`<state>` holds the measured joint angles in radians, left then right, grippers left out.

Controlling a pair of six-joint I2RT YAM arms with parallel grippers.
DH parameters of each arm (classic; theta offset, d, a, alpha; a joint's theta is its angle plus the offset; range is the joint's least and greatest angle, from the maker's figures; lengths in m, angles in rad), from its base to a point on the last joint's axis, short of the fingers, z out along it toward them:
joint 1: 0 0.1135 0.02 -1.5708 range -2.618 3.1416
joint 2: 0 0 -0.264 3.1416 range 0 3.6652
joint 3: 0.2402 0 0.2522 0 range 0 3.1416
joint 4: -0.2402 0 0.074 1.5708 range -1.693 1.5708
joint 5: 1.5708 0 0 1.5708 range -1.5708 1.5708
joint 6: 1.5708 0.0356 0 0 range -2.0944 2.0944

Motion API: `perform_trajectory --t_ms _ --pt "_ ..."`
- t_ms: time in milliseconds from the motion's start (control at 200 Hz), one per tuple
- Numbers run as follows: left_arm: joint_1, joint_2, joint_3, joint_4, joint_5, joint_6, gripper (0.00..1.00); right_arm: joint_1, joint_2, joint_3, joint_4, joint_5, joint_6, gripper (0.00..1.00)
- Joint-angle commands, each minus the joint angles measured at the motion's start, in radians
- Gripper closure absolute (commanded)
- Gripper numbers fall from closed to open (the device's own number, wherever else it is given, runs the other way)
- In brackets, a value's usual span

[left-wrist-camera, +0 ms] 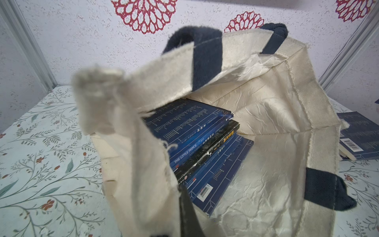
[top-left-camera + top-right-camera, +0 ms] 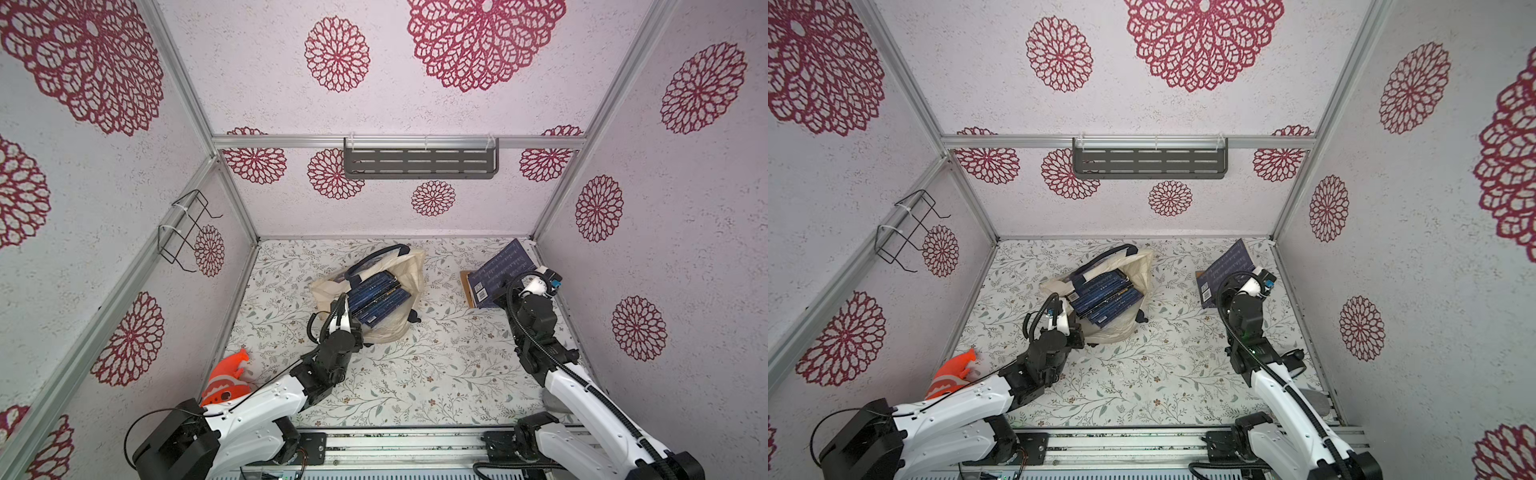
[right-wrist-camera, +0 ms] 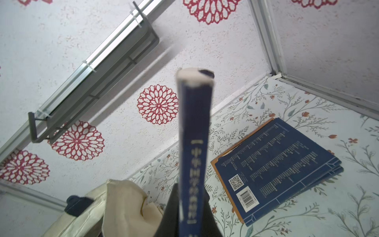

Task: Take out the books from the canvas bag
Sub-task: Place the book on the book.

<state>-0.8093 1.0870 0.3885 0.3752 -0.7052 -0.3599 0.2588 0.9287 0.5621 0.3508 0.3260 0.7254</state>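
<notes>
The canvas bag [image 2: 411, 270] is seen at ctr of both top views, slumped on the table [image 2: 436, 365], its mouth facing the frame's lower left. Inside it, dark blue books [image 2: 376, 297] are stacked flat w/ spines fanned. At least four are made out in the left wrist view [image 1: 196, 131]: one spine reads "THE LITTLE PRINCE", a black spine lies betw. blue ones, and a barcode label shows on the lowest cover. The bag's near rim is pinched by the left gripper [image 2: 344, 301], clamped shut on the cream fabric; one dark finger [image 1: 185, 205] is seen against it.

At right-ctr of a top view, a single held book [image 2: 513, 255] is gripped tight by the right gripper [image 2: 524, 277], tilted up w/ its spine edge-on in the right wrist view [image 3: 194, 153]. Just below it a pile [image 3: 276, 164] lies flat on the table, well apart from the bag: blue covers on top, QR + barcode visible, orange-brown cover edge underneath. Book and pile don't touch.

An orange plastic object [image 2: 230, 378] is seen lower left.
</notes>
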Motion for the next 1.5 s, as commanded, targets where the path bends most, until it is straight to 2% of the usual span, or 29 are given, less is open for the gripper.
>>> perform_trajectory --t_ms 0,280,585,670,1061,1201,1496 --pt "-0.016 -0.006 0.013 -0.012 -0.011 0.005 1.00 -0.071 0.029 -0.003 0.154 -0.081 0.092 1.00" --pt "-0.018 -0.010 0.011 -0.008 -0.002 0.005 1.00 -0.255 0.200 -0.062 0.395 -0.262 0.274 1.00" --pt "-0.019 -0.004 0.013 -0.010 -0.002 0.006 1.00 -0.330 0.427 -0.179 0.772 -0.325 0.461 1.00" --pt "-0.018 -0.004 0.013 -0.009 -0.001 0.005 1.00 -0.337 0.472 -0.192 0.886 -0.349 0.457 1.00" --pt "-0.019 0.006 0.016 -0.009 0.001 0.006 1.00 -0.346 0.604 -0.153 1.024 -0.361 0.548 1.00" --pt "-0.019 0.011 0.019 -0.009 0.002 0.006 1.00 -0.348 0.669 -0.163 1.010 -0.364 0.585 1.00" --pt "-0.019 0.017 0.021 -0.007 0.003 0.007 1.00 -0.348 0.656 -0.178 0.754 -0.281 0.576 1.00"
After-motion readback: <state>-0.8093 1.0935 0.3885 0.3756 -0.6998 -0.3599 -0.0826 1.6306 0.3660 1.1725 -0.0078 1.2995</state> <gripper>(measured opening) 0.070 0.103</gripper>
